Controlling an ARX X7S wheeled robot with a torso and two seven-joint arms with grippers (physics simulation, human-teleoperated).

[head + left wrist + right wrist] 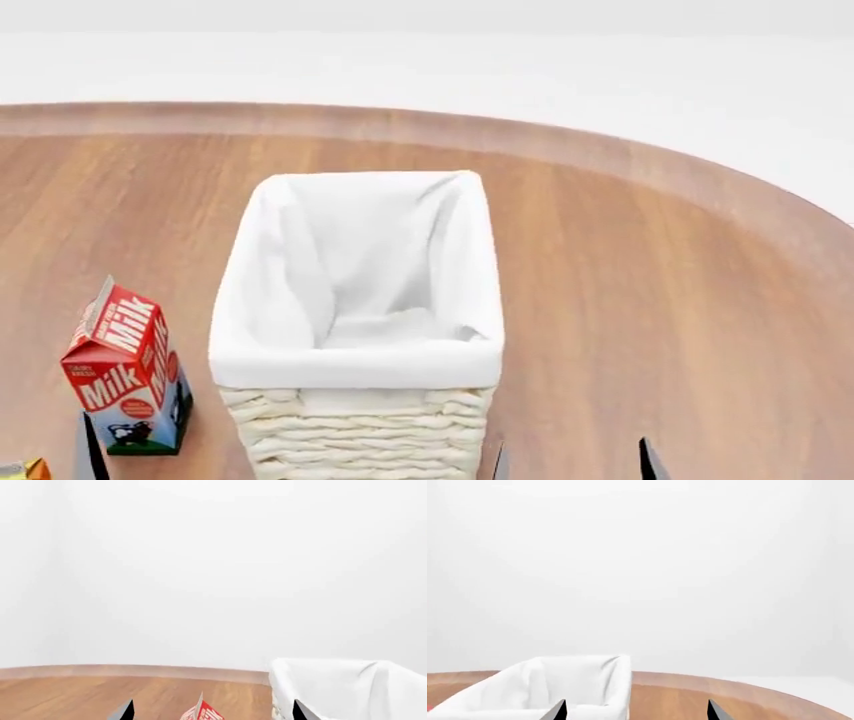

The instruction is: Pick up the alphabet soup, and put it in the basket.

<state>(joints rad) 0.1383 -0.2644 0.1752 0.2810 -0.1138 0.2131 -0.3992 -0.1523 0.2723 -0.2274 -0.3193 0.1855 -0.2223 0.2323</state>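
Head view: basket dead center on the wood table, long axis running 12 to 6, white liner folded over the rim, wicker showing on the near wall. Nothing visible in the part of the interior I can see. Milk carton upright at 8 o'clock of the basket, close but not touching. Yellow-orange sliver at the bottom-left corner, too cropped to identify. Soup can not visible in this view. Dark fingertip points poke up at the bottom edge: one at 7 o'clock by the carton, two at 5 o'clock, just right of the basket's near corner.

Left wrist: left gripper jaws set wide apart, nothing gripped. Carton top sits between the two tips, farther out. Basket corner at the right tip. No can here.

Right wrist: right gripper also spread wide, empty. Basket end behind the left tip, bare table past the other. Can not in sight in any view.
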